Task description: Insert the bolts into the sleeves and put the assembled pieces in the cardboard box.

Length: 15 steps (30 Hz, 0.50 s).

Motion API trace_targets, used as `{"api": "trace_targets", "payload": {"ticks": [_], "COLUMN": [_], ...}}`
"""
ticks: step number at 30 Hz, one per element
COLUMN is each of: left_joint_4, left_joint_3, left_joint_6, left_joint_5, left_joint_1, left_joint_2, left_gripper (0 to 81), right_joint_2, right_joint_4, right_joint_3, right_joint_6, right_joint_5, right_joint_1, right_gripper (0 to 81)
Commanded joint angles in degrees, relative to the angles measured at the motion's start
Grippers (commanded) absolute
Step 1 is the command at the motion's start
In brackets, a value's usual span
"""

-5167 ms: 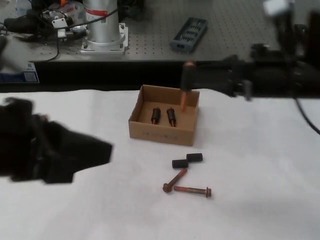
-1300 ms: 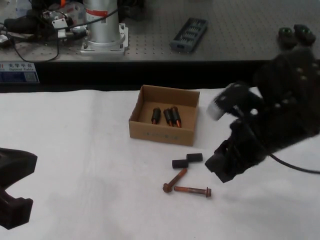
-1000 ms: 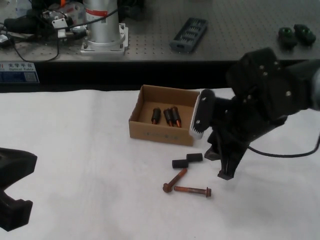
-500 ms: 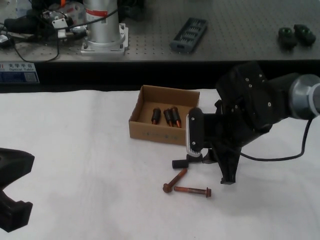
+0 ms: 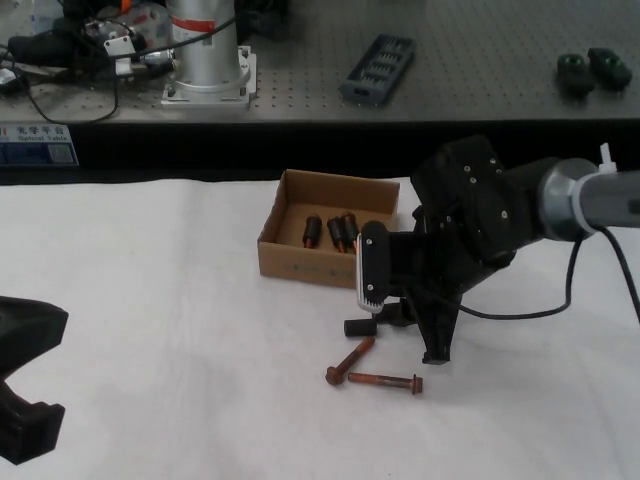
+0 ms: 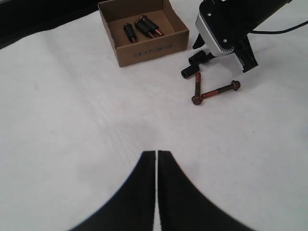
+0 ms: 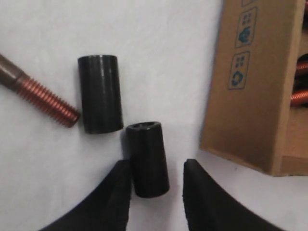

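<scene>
Two bolts (image 5: 385, 380) on white cloth (image 5: 150, 300); perforated table (image 5: 450, 60) behind

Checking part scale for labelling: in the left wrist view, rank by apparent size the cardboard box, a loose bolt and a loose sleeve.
Largest: cardboard box
Then: loose bolt
Smallest: loose sleeve

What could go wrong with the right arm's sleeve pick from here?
1. The right tool is open around one sleeve, which sits nearer one finger; closing could roll or skew it.
2. The second sleeve lies almost touching it, with a bolt ending at its side; a nudge may scatter both.
3. The cardboard box wall is close beside the other finger and might get caught on lifting.
</scene>
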Motion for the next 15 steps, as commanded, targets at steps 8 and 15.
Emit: {"api": "trace_targets", "payload": {"ticks": [8,15], "left_joint_4": [-0.3,-0.3], "left_joint_3": [0.0,0.0], "left_joint_6": [0.7,0.7], "left_joint_5": [-0.8,-0.8], "left_joint_1": [0.0,0.0], "left_joint_2": [0.1,0.1], "left_gripper": [1.1,1.1], "right_joint_2": [0.9,0.9], "right_joint_4": [3.4,4.0], "right_joint_3": [-1.5,-1.5], "right_joint_6": [-0.4,-1.7], "right_joint_5": [-0.9,-2.4], "right_joint_1": [-0.3,0.1], "right_gripper": [26.5,17.0]}}
